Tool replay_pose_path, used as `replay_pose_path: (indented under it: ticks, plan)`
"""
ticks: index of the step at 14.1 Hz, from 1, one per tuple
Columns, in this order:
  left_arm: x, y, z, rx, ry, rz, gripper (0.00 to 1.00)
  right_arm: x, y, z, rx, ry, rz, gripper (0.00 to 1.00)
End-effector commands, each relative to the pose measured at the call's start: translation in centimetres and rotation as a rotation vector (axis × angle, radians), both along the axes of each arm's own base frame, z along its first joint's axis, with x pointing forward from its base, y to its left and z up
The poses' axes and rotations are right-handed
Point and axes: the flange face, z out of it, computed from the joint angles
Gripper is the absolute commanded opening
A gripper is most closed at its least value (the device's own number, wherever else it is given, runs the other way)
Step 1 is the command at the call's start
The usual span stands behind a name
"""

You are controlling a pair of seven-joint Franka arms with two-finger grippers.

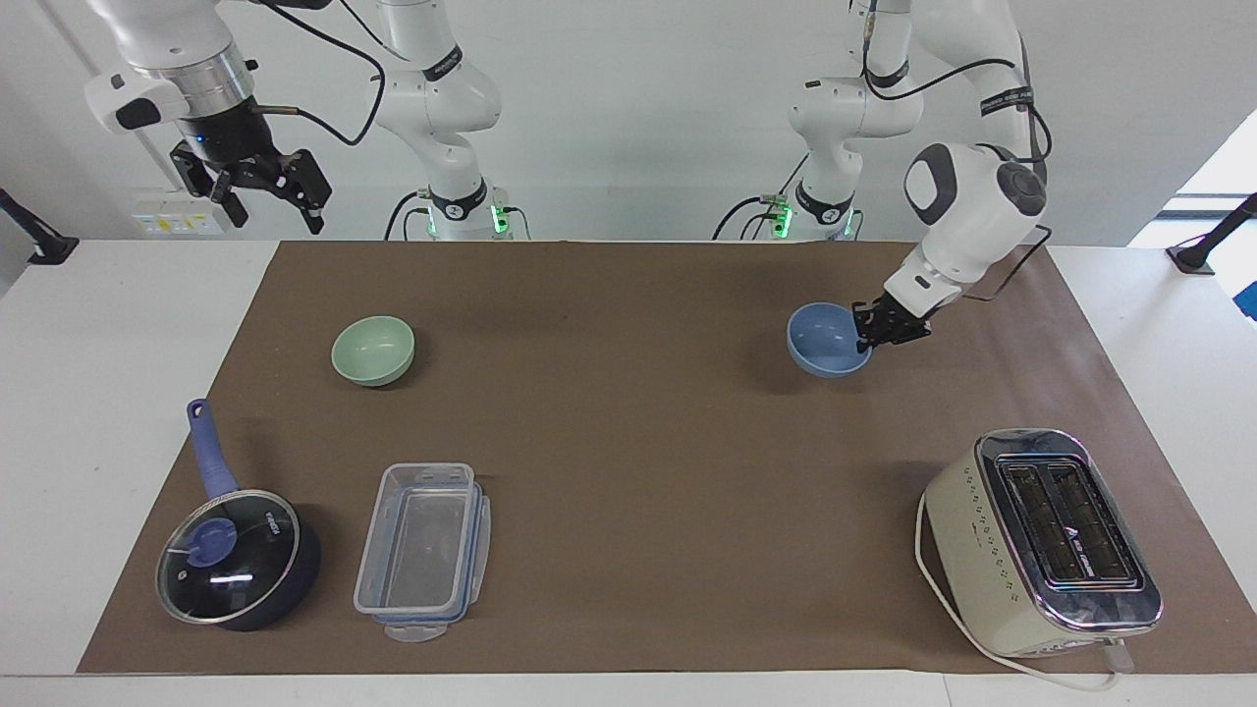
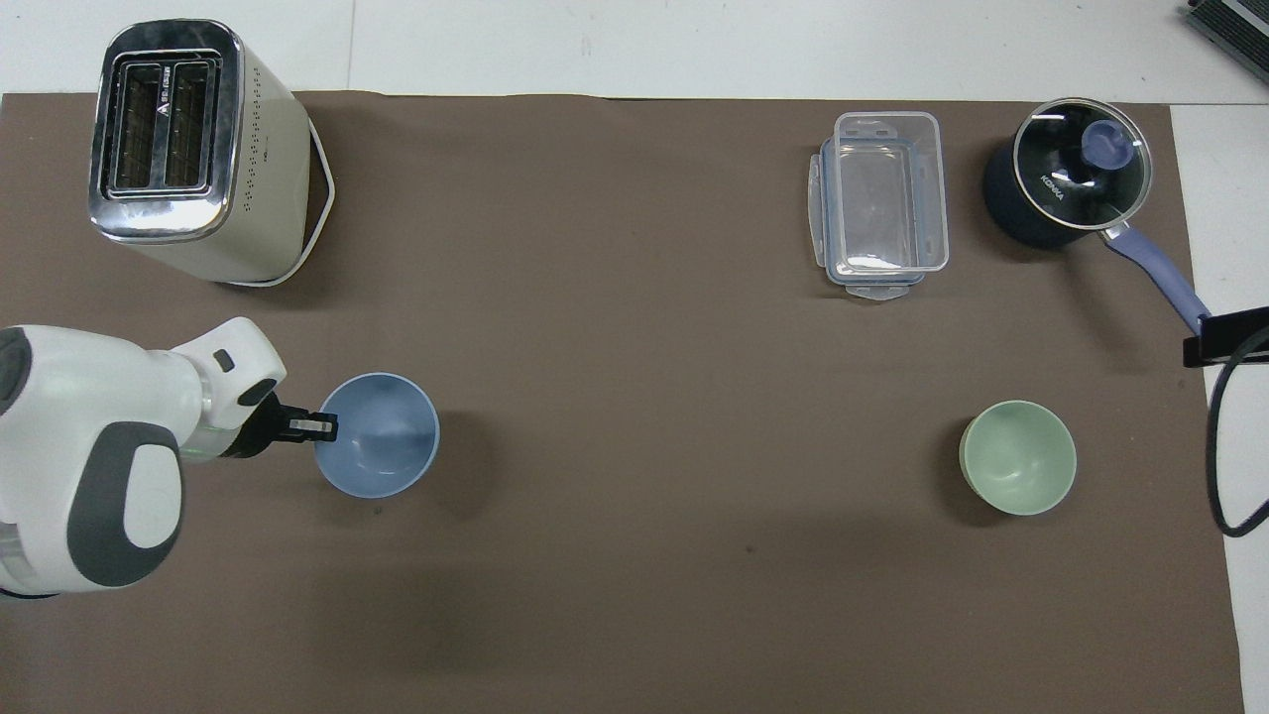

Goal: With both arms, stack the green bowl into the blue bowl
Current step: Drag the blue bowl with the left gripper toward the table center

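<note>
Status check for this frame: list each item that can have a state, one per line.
blue bowl: upright, lifted off the mat, held by its rim
left pincer: shut on the blue bowl's rim
green bowl: upright, empty, on the mat
right pincer: open, raised, waiting
saucepan: lid on
clear container: empty
toaster: slots empty

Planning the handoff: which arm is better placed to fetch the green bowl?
Right. The right gripper hangs open at the green bowl's end; the left gripper is shut on the blue bowl.
</note>
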Motion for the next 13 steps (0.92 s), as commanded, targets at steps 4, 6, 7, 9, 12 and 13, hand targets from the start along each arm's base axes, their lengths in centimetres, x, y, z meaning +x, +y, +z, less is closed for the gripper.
replay_pose_path:
  ticks: [4, 6, 7, 9, 12, 13]
  plan:
    - [-2.6, -13.6, -1.2, -0.017, -0.055, 0.091, 0.00, -0.5, 0.0, 0.3, -0.014, -0.005, -0.012, 1.00]
    - [-3.7, -18.2, -2.6, -0.032, -0.087, 0.087, 0.00, -0.5, 0.0, 0.3, -0.014, -0.005, -0.012, 1.00]
    - [-4.0, -19.9, -3.2, -0.036, -0.084, 0.116, 0.00, -0.5, 0.0, 0.3, -0.016, -0.005, -0.012, 1.00]
    - [-4.2, -22.4, -3.4, -0.046, -0.090, 0.126, 0.00, -0.5, 0.0, 0.3, -0.014, -0.005, -0.012, 1.00]
    - [-5.4, -24.2, -3.3, -0.051, -0.087, 0.104, 0.00, -0.5, 0.0, 0.3, -0.014, -0.005, -0.012, 1.00]
    - [-5.4, -24.3, -3.5, -0.048, -0.085, 0.103, 0.00, -0.5, 0.0, 0.3, -0.016, -0.005, -0.012, 1.00]
